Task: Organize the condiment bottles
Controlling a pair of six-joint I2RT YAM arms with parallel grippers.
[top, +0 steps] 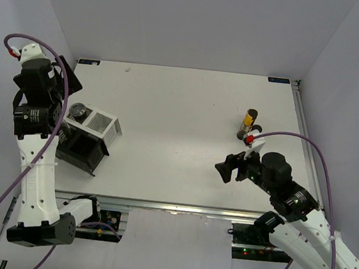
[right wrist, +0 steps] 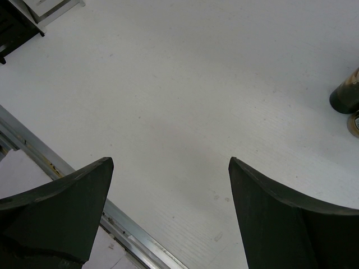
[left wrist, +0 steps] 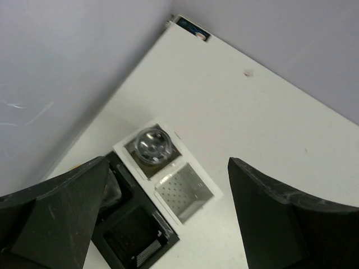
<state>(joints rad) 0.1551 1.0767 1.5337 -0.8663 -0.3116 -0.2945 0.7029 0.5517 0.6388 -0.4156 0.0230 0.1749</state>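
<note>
Two bottles show clearly: one grey-lidded jar [left wrist: 151, 144] in a white compartment of the rack [left wrist: 188, 196] at left, and one dark bottle [top: 250, 120] upright at far right. Just beside the dark bottle is a gold-tinged shape [right wrist: 354, 124], cut off, perhaps a third. The left gripper [left wrist: 168, 168] above the rack and the right gripper [right wrist: 168, 165] over the table [top: 183, 103] both gape wide, holding nothing.
</note>
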